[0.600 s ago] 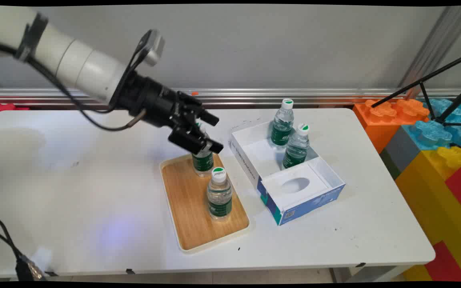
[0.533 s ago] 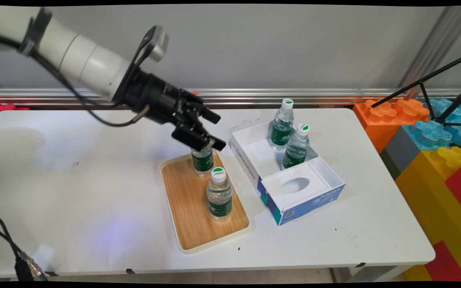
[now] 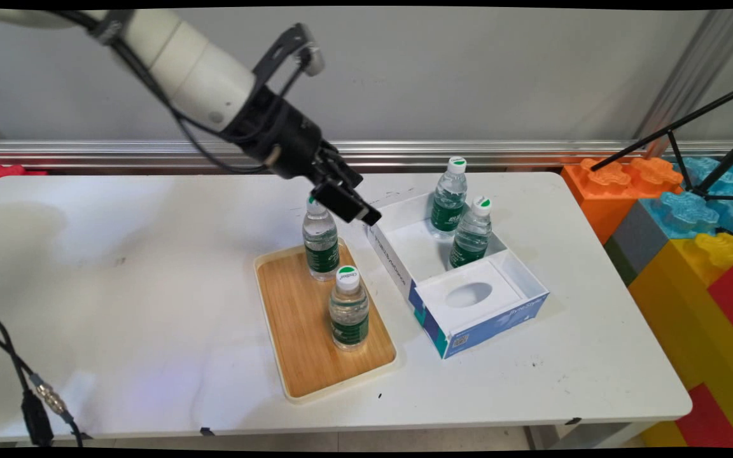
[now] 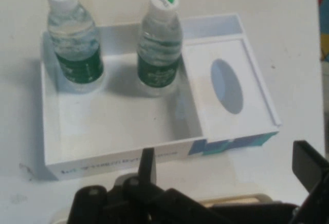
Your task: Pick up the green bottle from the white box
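Hovering empty, the black two-finger gripper (image 3: 366,213) has its fingers spread wide, near the left wall of the open white-and-blue cardboard box (image 3: 392,261). It is just beside the cap of the far clear plastic water bottle (image 3: 321,245) standing on the light wooden tray (image 3: 290,318). A second tray bottle (image 3: 349,312) stands nearer the camera. Two more green-labelled bottles (image 4: 159,44) stand upright in the box's open compartment, beside its white oval-holed insert (image 4: 226,85)

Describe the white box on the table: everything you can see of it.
The white box is open-topped cardboard with blue and teal printing on its outer sides. It lies flat on the table, right of the wooden tray. Two upright water bottles stand in its larger compartment; a white insert with an oval cutout fills the nearer end.
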You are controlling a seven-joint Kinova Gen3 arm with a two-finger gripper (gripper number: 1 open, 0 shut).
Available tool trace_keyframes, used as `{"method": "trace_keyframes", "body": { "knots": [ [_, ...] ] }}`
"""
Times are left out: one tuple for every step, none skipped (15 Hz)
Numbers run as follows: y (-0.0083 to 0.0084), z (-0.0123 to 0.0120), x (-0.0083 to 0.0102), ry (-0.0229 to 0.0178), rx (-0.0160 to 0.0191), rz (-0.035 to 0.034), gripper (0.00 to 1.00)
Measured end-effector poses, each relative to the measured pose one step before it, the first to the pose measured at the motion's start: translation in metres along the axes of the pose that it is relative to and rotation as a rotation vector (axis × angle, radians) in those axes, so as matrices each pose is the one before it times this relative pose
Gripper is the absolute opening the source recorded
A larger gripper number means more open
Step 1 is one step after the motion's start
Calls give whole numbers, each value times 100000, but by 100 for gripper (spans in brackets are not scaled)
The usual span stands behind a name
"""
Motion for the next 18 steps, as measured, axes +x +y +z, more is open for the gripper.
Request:
{"method": "trace_keyframes", "body": {
  "knots": [
    [-24,447,770,-1554,1218,-958,100],
    [-3,330,526,-992,706,-463,100],
    [61,539,795,-1525,925,-534,100],
    [56,386,507,-1052,542,-193,100],
    [127,680,858,-1801,743,-241,100],
    [60,381,439,-1068,579,-362,100],
    [103,589,618,-1702,860,-618,100],
    [101,696,650,-1874,1009,-1194,100],
    [104,728,627,-1503,898,-1069,100],
    [74,677,498,-1159,674,-826,100],
    [44,776,501,-1322,959,-998,100],
    [67,768,453,-1056,870,-923,100],
    [109,694,298,-930,558,-781,100],
    [126,882,309,-472,516,-628,100],
    [91,527,140,-182,156,-207,100],
    [155,841,171,-136,53,-27,100],
    [135,869,106,-153,71,20,100],
    [115,1033,87,-144,122,-27,100]
  ]
}}
